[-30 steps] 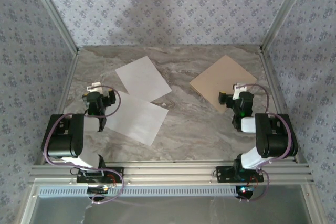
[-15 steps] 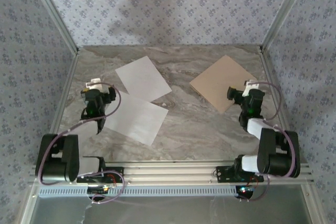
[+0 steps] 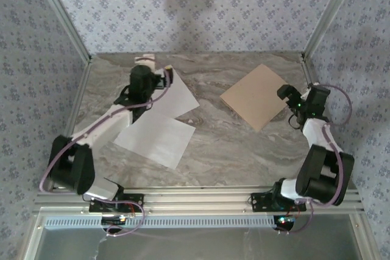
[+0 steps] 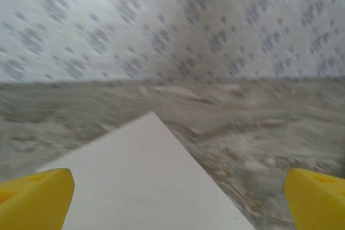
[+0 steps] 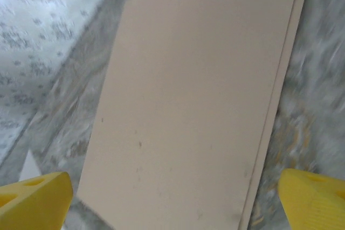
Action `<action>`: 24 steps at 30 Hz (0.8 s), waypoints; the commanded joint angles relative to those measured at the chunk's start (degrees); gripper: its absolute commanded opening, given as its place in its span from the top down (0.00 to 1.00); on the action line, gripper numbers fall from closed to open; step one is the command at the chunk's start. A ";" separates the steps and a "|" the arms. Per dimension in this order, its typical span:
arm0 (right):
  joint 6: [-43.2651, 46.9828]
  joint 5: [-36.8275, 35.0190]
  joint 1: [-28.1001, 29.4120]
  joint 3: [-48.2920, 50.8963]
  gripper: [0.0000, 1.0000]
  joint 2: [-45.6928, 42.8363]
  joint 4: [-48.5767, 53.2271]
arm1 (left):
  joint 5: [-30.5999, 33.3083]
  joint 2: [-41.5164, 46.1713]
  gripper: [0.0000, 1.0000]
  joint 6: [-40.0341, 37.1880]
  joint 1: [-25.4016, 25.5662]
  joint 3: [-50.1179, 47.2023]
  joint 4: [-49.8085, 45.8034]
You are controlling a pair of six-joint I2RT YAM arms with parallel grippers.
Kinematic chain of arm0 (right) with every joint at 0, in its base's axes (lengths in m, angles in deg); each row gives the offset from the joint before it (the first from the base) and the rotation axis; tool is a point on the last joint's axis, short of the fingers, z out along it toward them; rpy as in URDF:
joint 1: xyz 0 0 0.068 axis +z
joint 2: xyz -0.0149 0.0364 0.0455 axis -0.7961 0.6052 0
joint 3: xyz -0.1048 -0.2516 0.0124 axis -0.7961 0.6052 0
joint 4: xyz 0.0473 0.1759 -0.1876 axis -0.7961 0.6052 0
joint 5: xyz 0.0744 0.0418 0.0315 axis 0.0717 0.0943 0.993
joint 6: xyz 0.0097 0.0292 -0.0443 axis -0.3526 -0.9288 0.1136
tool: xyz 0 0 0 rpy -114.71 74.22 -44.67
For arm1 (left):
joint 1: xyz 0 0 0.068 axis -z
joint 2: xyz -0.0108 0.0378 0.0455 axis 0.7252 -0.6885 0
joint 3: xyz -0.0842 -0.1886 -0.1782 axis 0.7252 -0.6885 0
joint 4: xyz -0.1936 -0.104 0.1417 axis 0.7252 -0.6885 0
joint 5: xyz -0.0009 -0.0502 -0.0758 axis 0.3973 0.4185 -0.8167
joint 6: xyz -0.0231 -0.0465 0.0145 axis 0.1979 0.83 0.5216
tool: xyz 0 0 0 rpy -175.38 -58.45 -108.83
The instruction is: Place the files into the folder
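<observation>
Top external view: two white paper sheets (image 3: 155, 138) are laid at left, a flat tan cardboard folder (image 3: 259, 95) shut at right, bare marble table (image 3: 219, 144) between. Left gripper (image 3: 167, 76) and right gripper (image 3: 287, 98) are spread wide, empty, at their edges.

A tan cardboard folder (image 3: 255, 95) lies closed and flat on the marble counter (image 3: 213, 144), turned like a diamond. In the right wrist view (image 5: 188, 106) its cover is plain, and the leaf beneath peeks out as a thin strip along one long edge. Two blank white paper sheets lie flat well to the left of the folder, both turned at an angle. The far sheet (image 3: 180, 98) sits level with the folder. The near sheet (image 3: 155, 138) lies closer than the folder, touching the far sheet's near corner.
</observation>
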 commanded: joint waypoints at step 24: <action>-3.94 3.98 6.84 -7.16 0.01 13.28 8.12 | -28.66 -48.62 0.10 9.20 8.37 54.30 -26.59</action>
